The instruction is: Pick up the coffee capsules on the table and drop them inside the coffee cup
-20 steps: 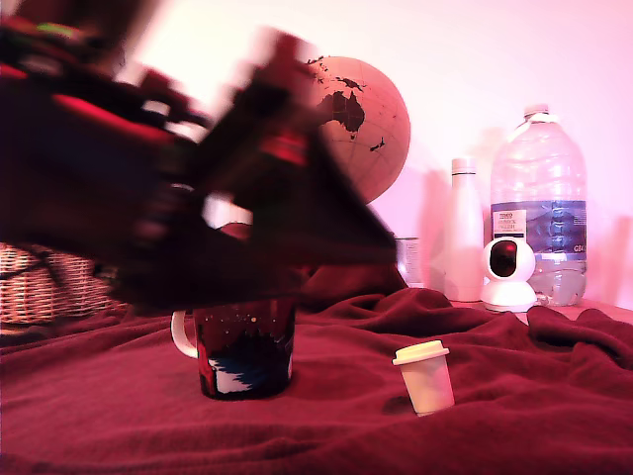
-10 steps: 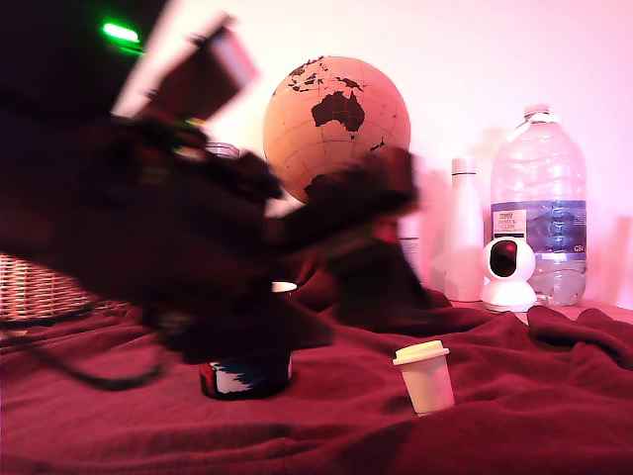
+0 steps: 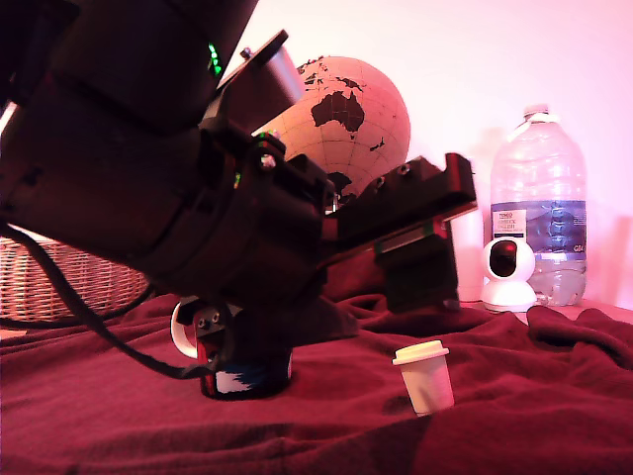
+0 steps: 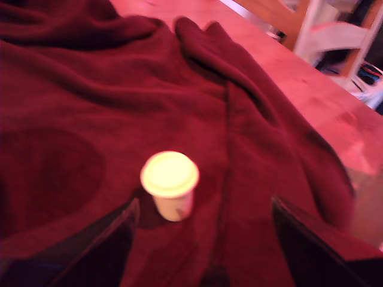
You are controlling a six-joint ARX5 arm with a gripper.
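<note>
1 dark robot arm [image 3: 168, 188] filled most of the exterior view, its gripper [image 4: 203, 239] hanging above the red fleece blanket [image 3: 326, 416] with both fingers [image 4: 102, 245] spread wide and nothing between them. 1 cork-coloured globe [image 3: 356, 119] stood behind it, and 1 large clear water bottle [image 3: 539, 198] stood at the exterior view's right. 1 wicker basket [image 3: 49, 287] sat at the exterior view's left. 1 dark speckled coffee cup [image 3: 242, 371] with a white handle stood under the arm, mostly hidden. 1 small white camera [image 3: 509, 272] sat beside the bottle. 1 cream-white coffee capsule [image 3: 425, 376], tapered with a wider flat lid, stood upright on the blanket, near the cup on the exterior view's right and apart from it.
</note>
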